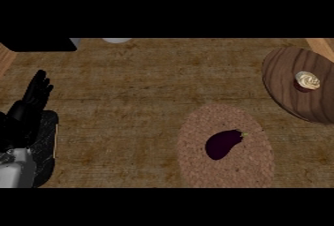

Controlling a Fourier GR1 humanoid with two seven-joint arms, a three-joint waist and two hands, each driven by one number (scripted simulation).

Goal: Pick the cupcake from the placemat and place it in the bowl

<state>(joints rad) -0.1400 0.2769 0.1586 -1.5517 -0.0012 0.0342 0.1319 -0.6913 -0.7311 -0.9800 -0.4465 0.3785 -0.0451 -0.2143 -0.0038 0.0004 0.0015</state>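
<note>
A cupcake point(307, 80) with pale swirled frosting sits upright inside a dark wooden bowl point(287, 95) at the right edge of the counter. Nearer to me lies a round woven placemat point(195, 154), and a dark purple eggplant point(224, 143) rests in its middle. My left hand point(32, 99) is at the far left, open with fingers pointing up, resting far from both the placemat and the bowl. My right hand does not show anywhere in the head view.
A black block point(39, 44) lies at the counter's far left corner, with a pale round object point(117, 40) beside it at the back edge. A light wooden edge point(323, 46) shows behind the bowl. Brown countertop spreads between my left hand and the placemat.
</note>
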